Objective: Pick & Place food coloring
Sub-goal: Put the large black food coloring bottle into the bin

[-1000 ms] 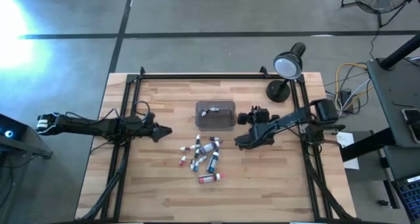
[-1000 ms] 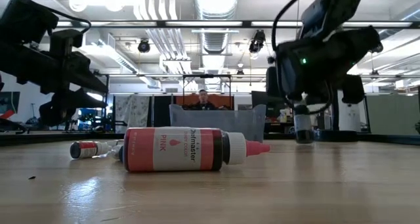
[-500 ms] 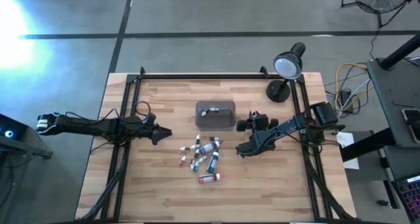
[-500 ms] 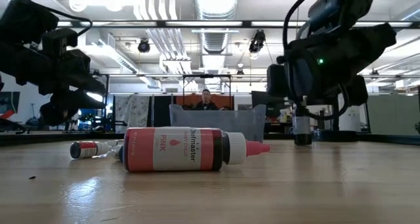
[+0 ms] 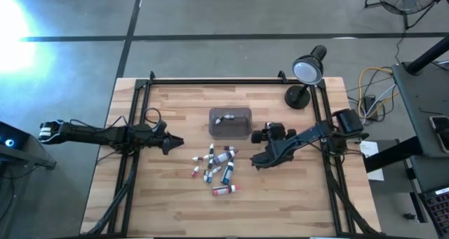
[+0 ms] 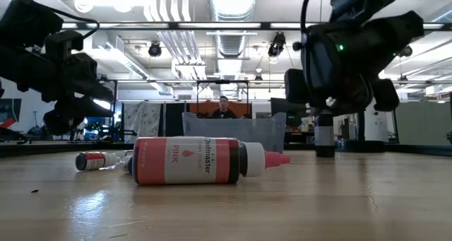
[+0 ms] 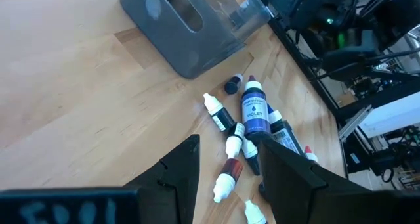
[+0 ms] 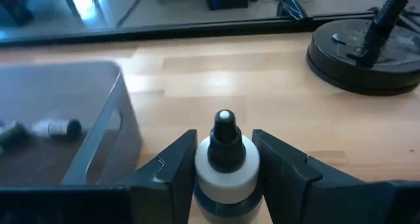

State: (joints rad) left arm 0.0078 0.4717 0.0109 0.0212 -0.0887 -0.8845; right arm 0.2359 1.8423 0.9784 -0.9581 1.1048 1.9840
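Observation:
The food coloring bottles lie in a loose cluster [image 5: 217,169] on the wooden table, near the tray; a pink one [image 6: 205,160] lies on its side nearest the low camera. Two small bottles lie inside the clear grey tray [image 5: 242,130]. My right gripper [image 5: 261,157] is to the right of the cluster, shut on a dark bottle with a black cap [image 8: 224,129]. My left gripper [image 5: 175,141] hovers open to the left of the cluster, which shows beyond its fingers [image 7: 226,165]. My right gripper pinches the dark bottle between its two fingers at the white collar [image 8: 226,170] just under the black cap. The bottle stays upright, its body [image 6: 324,136] reaching down below the gripper. I cannot tell whether its bottom touches the table.
A black desk lamp [image 5: 303,81] stands at the table's far right corner, its round base [image 8: 364,50] beyond the held bottle. Black frame rails [image 5: 133,162] run along the table's sides. Bare wood lies toward the near edge [image 5: 231,214]. A person sits far behind the tray [image 6: 223,108].
My right gripper has moved a little toward the table's near edge, away from the tray, carrying the upright bottle slightly lower.

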